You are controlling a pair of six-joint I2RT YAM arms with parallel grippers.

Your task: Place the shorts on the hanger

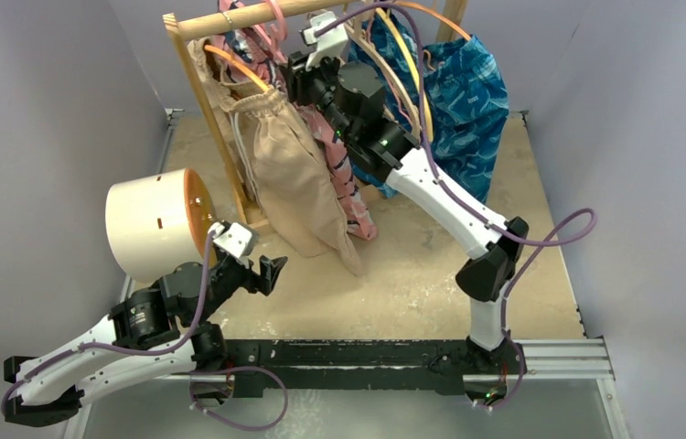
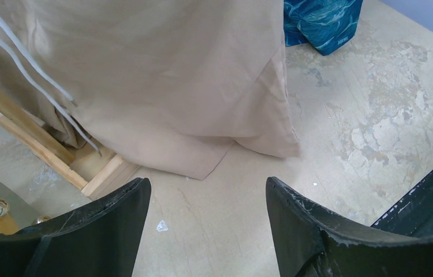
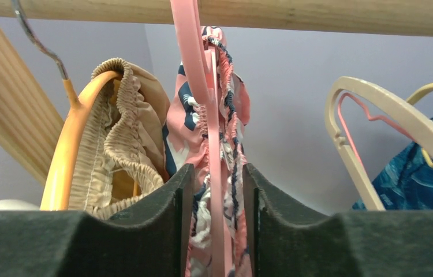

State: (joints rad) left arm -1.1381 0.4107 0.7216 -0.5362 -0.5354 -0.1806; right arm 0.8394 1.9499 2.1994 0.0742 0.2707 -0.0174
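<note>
The right gripper [image 3: 219, 173] is opening just under the wooden rail [image 3: 318, 14]. Its two dark fingers are parting on either side of the gathered waistband of the shorts [image 3: 232, 133] and the hanger [image 3: 190, 52] running through it. The hanger's pink hook goes up over the rail, and the shorts hang down from it below the rail.

Crowding them on the rail's left are the beige shorts [image 3: 127, 133] on an orange hanger [image 3: 67, 156], touching the left finger. To the right along the rail hangs a bare beige hanger [image 3: 387, 109], then the blue shorts [image 3: 410, 179].

The left gripper [image 2: 207, 184] is released, jaws wide apart, some way above the table [image 2: 347, 115], well below and in front of the rail. It faces the beige hem and the rack's wooden foot [image 2: 47, 150].
</note>
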